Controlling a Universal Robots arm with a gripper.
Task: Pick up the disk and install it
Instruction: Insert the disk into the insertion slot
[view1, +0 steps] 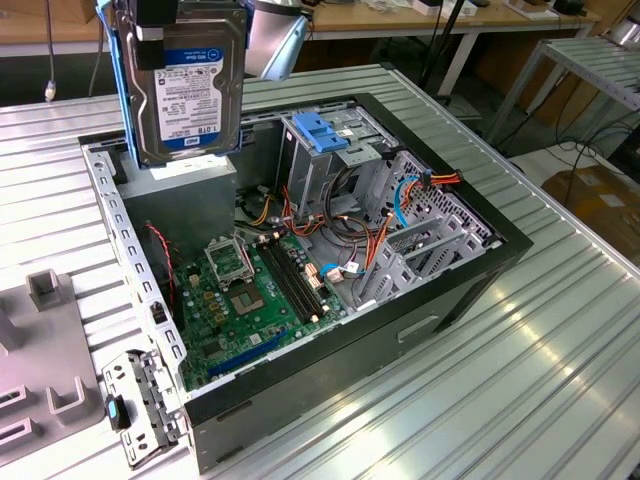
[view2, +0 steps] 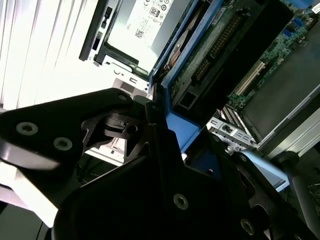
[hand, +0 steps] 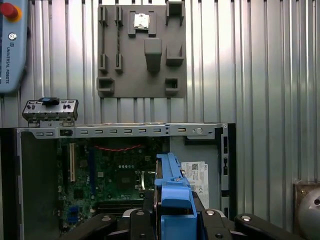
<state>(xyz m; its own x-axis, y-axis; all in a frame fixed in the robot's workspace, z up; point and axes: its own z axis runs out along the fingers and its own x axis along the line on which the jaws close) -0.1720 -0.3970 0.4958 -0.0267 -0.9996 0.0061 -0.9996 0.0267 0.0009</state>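
Presently, the disk (view1: 186, 92) hangs upright in the upper left of the exterior view, label facing the camera, clear of everything beneath it. The gripper (hand: 174, 224) is closed on it from above, the jaws bearing on its broad faces. I find it poised over the grey power-supply box (view1: 186, 192) in the far-left corner of the open computer case (view1: 350, 372), and well apart from the drive cage (view1: 322, 140) with the blue latch near the upper centre of the frame. The motherboard (view1: 252, 298) lies exposed below. I judge the pick-up complete and the carry to the cage in hand; installation is not yet begun. In my assessment the move ahead calls for bringing the disk across to the cage, squaring its rails to the cage opening, and keeping it off the loose cables (view1: 375, 225) beside that cage.
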